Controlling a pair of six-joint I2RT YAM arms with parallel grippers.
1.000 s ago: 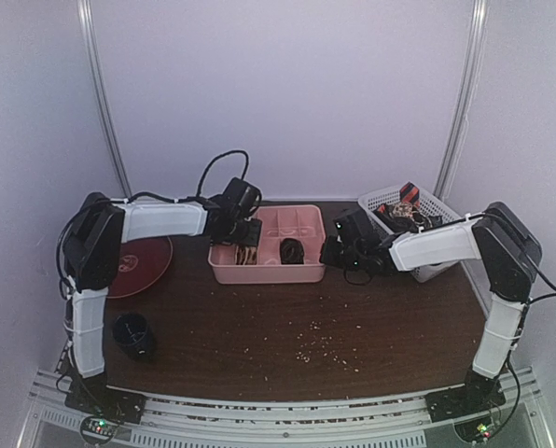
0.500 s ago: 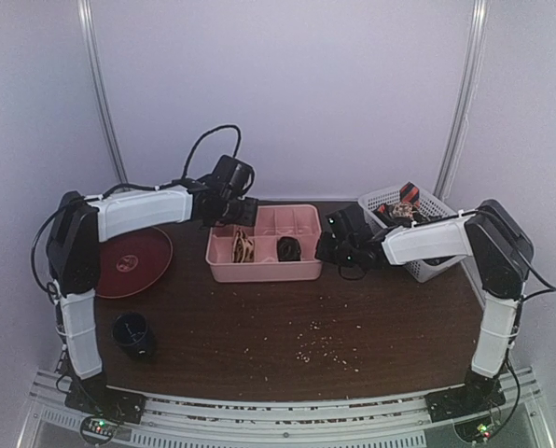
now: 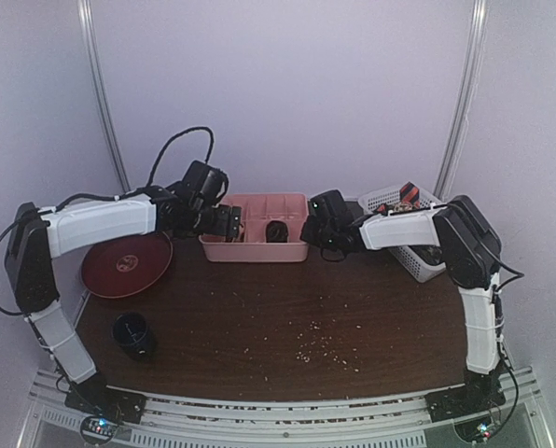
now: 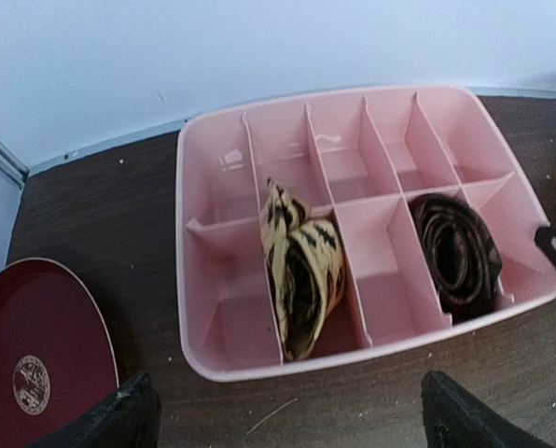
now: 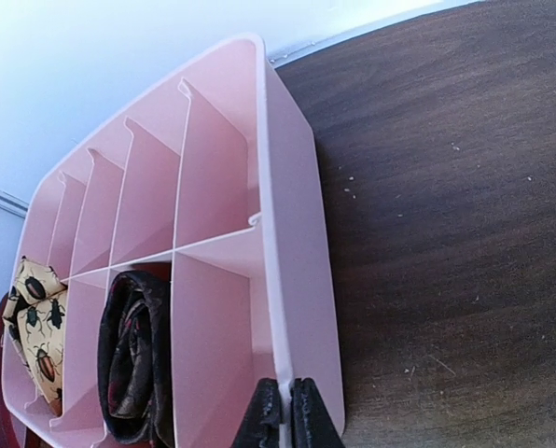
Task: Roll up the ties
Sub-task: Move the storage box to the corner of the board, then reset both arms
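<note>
Desk, dark wood, both arms reaching to its far edge.

Pink tray, with dividers, sits far centre against the back wall. Red plate lies to its left and a white basket to its right, both on the desk.

From my left wrist view, the tan tie stands loosely rolled in the near row, second compartment from the left, its top end poking above the cross divider. The dark tie is coiled in the near row's second compartment from the right, with one bare compartment between the two. More ties, red-and-black, are heaped in the basket; too small for me to count.

Black cup stands near the left front of the desk.

Left gripper hangs just short of the tray's near wall, jaws spread wide, holding nothing.

Right gripper is closed tight; it looks pinched on the rim of the tray's right end wall.

Crumbs are scattered mid-desk.
</note>
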